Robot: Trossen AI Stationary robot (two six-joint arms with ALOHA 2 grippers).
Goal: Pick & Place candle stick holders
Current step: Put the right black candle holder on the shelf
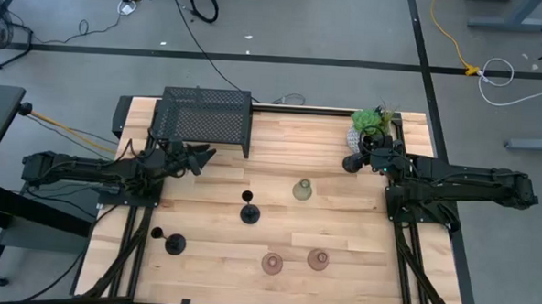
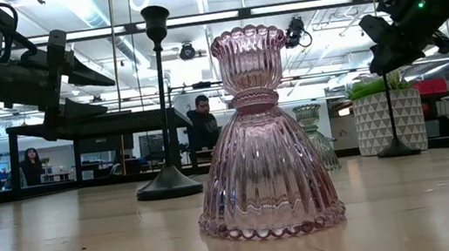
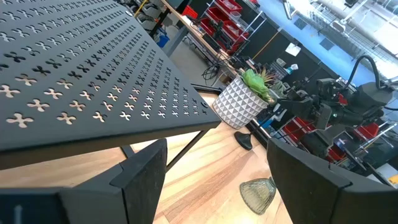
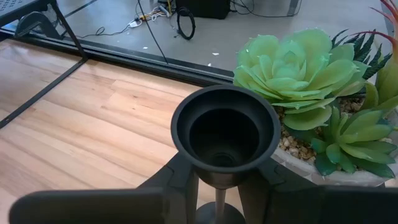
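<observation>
My right gripper (image 4: 217, 186) has its fingers around, but not yet closed on, the thin stem of a black candle stick holder (image 1: 351, 162), just below its cup, at about two o'clock on the table (image 1: 339, 265), right beside the potted plant (image 1: 371, 121). My left gripper (image 1: 200, 154) holds nothing, fingers spread wide, at about ten o'clock just in front of the black mesh box (image 1: 205, 116).

From overhead I see the pale green glass holder (image 1: 302, 189) near the table's centre, a second black holder (image 1: 249, 212) just toward seven o'clock of it, and a third black holder (image 1: 174, 244) well out at eight o'clock. The two pinkish glass holders (image 1: 273, 262) (image 1: 318, 259) stand side by side, apart, at six o'clock near the front edge.
</observation>
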